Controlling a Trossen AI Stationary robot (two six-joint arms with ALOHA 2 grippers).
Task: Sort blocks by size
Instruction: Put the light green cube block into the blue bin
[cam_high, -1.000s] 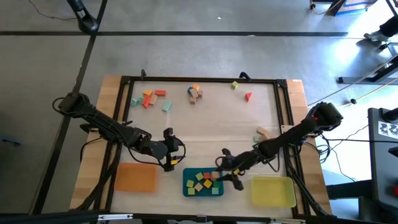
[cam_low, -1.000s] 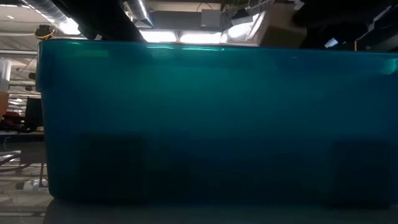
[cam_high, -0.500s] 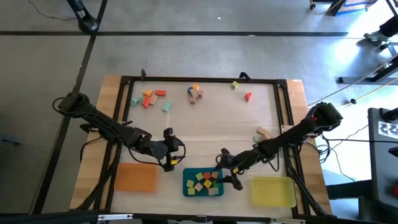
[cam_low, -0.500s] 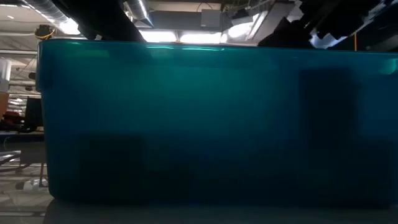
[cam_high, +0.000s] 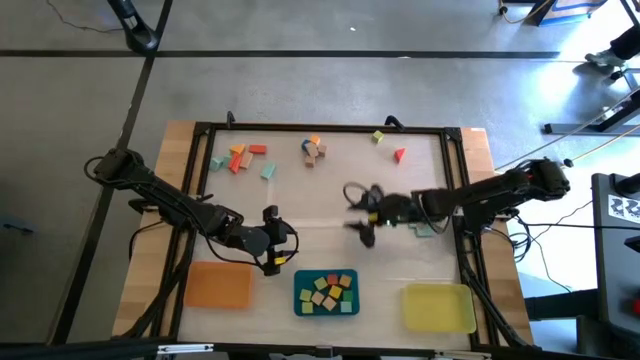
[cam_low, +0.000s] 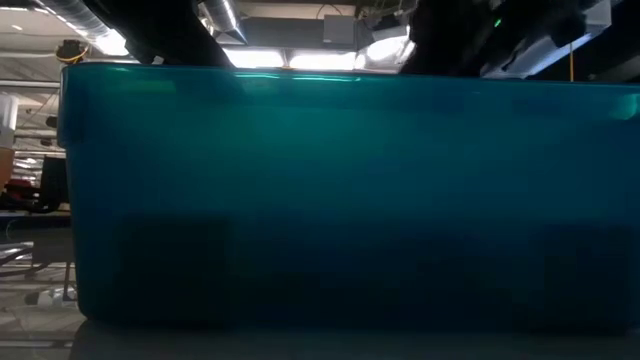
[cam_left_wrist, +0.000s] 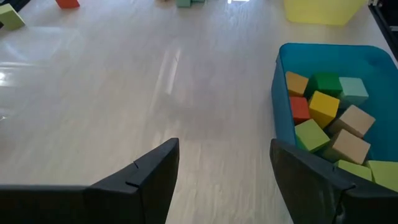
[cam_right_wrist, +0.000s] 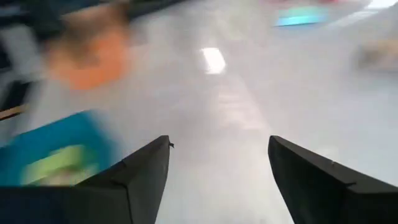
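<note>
Several blocks lie in the teal tray (cam_high: 300, 300), also in the left wrist view (cam_left_wrist: 280, 93). Loose blocks rest on the table's far part: orange and mint ones (cam_high: 240, 158), a tan and orange cluster (cam_high: 314, 149), a yellow-green one (cam_high: 378, 137) and a red one (cam_high: 399, 154). A tan and a mint block (cam_high: 424, 222) lie by my right arm. My left gripper (cam_high: 272, 240) (cam_left_wrist: 224, 180) is open and empty, left of the teal tray. My right gripper (cam_high: 358, 212) (cam_right_wrist: 217, 180) is open and empty over the table's middle.
An orange tray (cam_high: 217, 284) stands at the near left and a yellow tray (cam_high: 438, 306) at the near right. A black frame (cam_high: 320, 128) runs round the table. The teal tray's wall (cam_low: 340, 200) fills the low view.
My right gripper has swung quickly from the teal tray's right side toward the table's far edge, to the table's middle, after opening to let go of a block. The teal tray has stayed in place, with that block now in it.
</note>
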